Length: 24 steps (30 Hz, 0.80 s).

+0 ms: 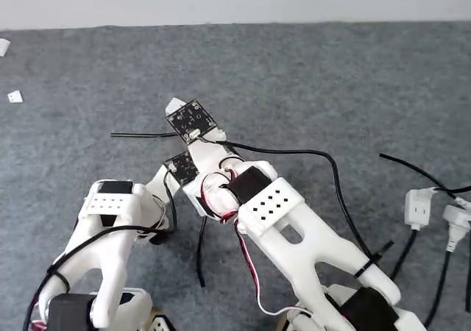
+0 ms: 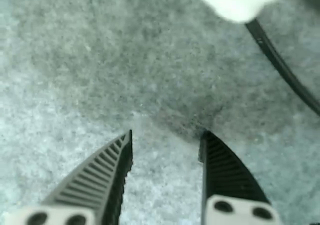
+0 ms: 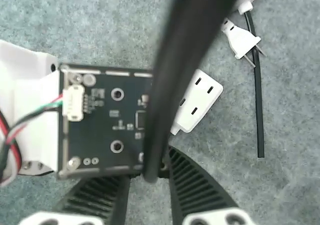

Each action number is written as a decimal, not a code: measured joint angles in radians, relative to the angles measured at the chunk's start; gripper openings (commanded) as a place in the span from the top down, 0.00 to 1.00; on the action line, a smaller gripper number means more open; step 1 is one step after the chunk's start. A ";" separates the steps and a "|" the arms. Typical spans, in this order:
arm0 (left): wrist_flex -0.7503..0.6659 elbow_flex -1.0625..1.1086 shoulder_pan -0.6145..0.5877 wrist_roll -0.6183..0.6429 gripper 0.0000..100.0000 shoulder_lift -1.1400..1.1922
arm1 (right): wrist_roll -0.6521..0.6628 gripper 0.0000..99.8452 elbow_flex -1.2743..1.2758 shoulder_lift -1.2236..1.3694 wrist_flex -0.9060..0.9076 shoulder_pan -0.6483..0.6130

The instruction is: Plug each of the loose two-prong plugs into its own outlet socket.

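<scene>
Grey tabletop (image 1: 331, 73) is bearing a probably light, rigid two-prong plug (image 3: 241, 36); grip its body. Left claw (image 2: 166, 135) is gaping; right claw (image 3: 150, 170), cannot tell.

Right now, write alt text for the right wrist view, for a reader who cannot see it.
A thick black cable runs close to the camera toward the right gripper, crossing a dark circuit board. Beyond it, on grey carpet, lie a white outlet socket and a loose white two-prong plug, apart from each other.
</scene>
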 measured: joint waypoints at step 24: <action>-0.173 0.000 -0.046 0.227 0.79 -0.012 | 0.032 0.99 -0.262 0.373 -0.144 0.173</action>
